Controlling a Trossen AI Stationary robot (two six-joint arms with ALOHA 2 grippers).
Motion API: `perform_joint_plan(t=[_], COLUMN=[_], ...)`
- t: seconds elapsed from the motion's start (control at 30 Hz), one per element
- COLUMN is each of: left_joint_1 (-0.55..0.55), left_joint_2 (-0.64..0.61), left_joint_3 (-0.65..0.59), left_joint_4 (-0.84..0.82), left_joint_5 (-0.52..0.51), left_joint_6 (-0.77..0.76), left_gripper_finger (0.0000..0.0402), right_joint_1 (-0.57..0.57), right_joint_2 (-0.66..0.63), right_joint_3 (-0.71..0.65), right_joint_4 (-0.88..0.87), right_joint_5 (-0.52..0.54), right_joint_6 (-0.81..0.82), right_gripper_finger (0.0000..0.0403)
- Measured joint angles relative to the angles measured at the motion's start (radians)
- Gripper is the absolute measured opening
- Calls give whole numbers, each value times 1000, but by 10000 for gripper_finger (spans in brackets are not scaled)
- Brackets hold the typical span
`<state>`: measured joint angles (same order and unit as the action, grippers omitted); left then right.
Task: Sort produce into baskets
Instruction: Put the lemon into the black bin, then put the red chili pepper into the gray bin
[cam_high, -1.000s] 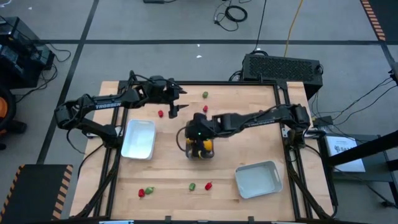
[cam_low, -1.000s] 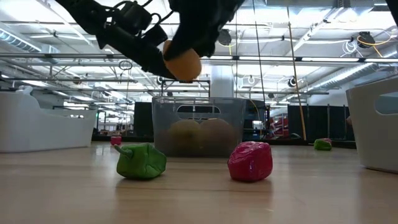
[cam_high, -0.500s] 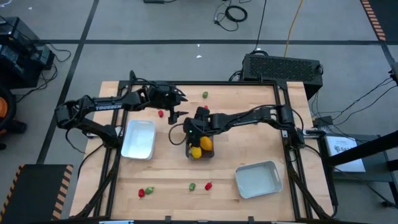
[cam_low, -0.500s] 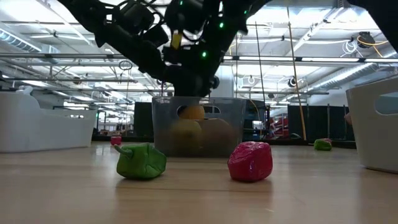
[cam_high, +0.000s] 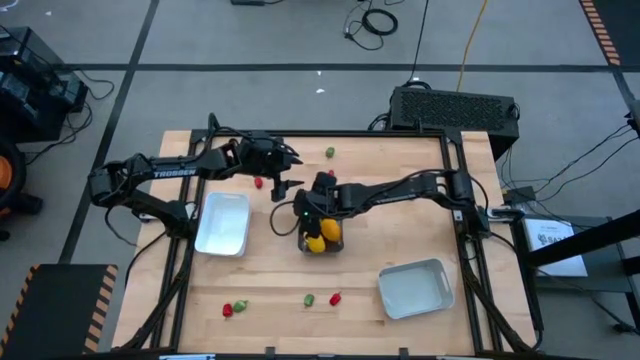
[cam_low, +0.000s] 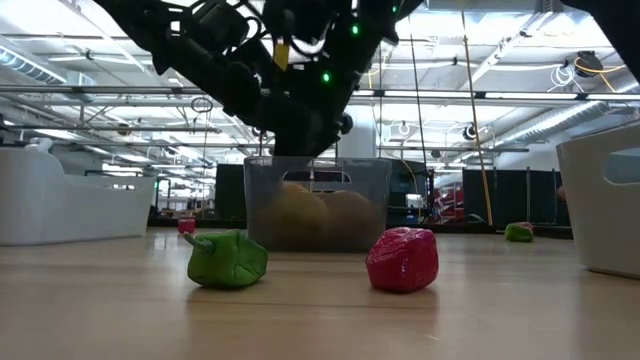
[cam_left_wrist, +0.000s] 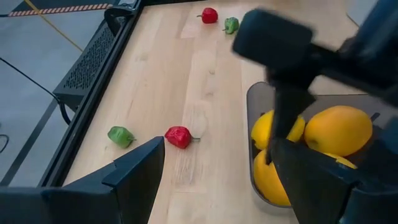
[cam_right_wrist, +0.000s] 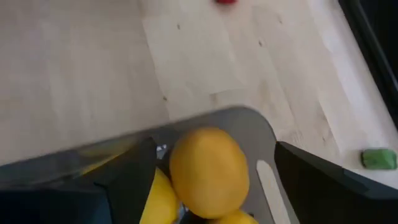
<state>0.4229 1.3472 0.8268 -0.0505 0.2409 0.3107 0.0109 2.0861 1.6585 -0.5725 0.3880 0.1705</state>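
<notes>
Several rounded yellow lemon-like fruits (cam_right_wrist: 208, 171) lie in the narrow clear plastic bin (cam_high: 322, 240) directly beneath the right tool (cam_right_wrist: 211, 171), whose fingers are spread and empty. Just beyond it, the left tool (cam_high: 280, 172) hovers spread over the wooden bench (cam_high: 380, 240).

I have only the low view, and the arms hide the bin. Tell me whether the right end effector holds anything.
Observer: No. In the right wrist view, the right end effector is open above the bin. A lemon lies inside, clear of both fingers.
Operator: Now the left one.
Observer: The left end effector is open and empty, beside the bin.
Operator: Report the trays.
Observer: In the high view, the white tray and the grey tray hold nothing.
</notes>
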Motion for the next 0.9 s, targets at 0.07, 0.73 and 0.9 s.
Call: perform_joint_plan(t=[0.07,0.73,0.9], left_joint_1=[0,-131,-242], left_joint_2=[0,-13,-69], left_joint_3=[0,-8,-4], left_joint_4=[2,6,-16], left_joint_5=[0,152,48], left_joint_6=[0,-17,-50], left_gripper_finger=[301,301,301], right_joint_1=[6,284,346], right_joint_2=[0,-3,-2], right_joint_3=[36,270,263], right_joint_4=[-49,-764,-615], right_joint_5=[0,-185,-178], right_joint_6=[-11,185,113], right_gripper_finger=[319,322,322])
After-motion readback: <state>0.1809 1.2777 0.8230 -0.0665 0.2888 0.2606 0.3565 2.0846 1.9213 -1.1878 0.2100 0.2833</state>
